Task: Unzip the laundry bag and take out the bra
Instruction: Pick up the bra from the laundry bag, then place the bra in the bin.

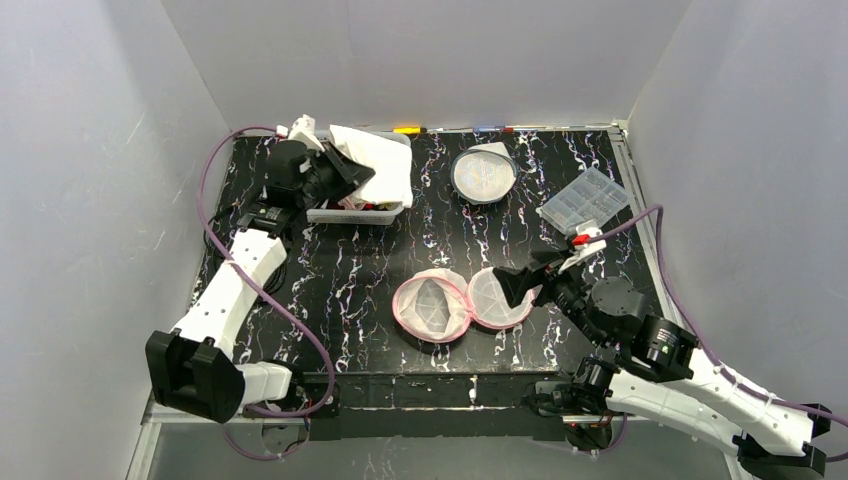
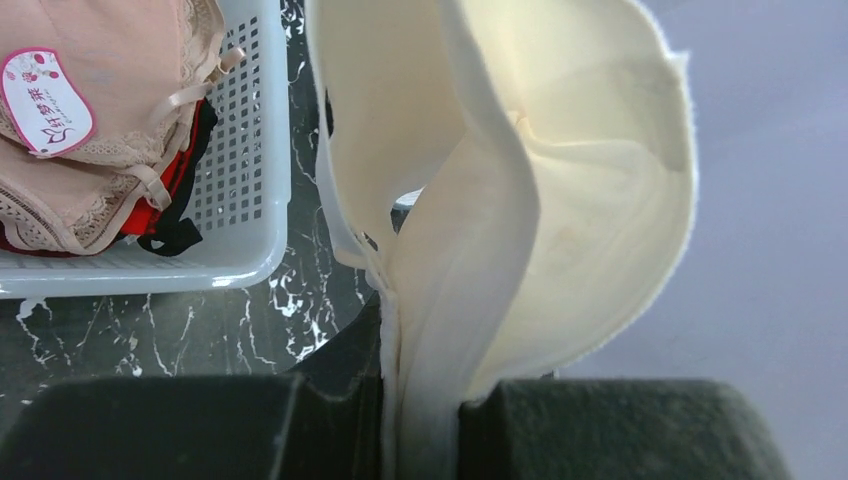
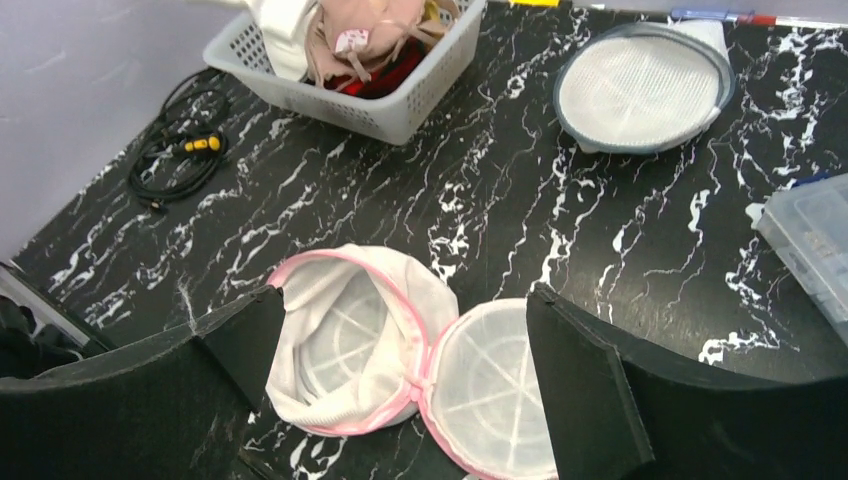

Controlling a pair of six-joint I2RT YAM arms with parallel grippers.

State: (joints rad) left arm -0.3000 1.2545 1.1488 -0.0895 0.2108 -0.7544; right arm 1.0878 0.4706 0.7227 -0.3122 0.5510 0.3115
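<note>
The pink-rimmed mesh laundry bag [image 1: 460, 303] lies open in two round halves at the table's middle; it also shows in the right wrist view [image 3: 400, 350], and no bra shows inside it. My left gripper [image 1: 335, 165] is shut on a cream-white bra [image 1: 385, 165], held over the white basket [image 1: 345, 213] at the back left. In the left wrist view the bra [image 2: 520, 190] hangs pinched between my fingers [image 2: 620, 430]. My right gripper [image 1: 520, 283] is open and empty, high above the bag's right half [image 3: 490, 385].
The basket [image 2: 250, 180] holds beige and red underwear [image 2: 90, 130]. A grey-rimmed round mesh bag [image 1: 483, 174] lies at the back middle. A clear plastic box [image 1: 585, 200] sits at the right. A black cable [image 3: 180, 160] lies at the left.
</note>
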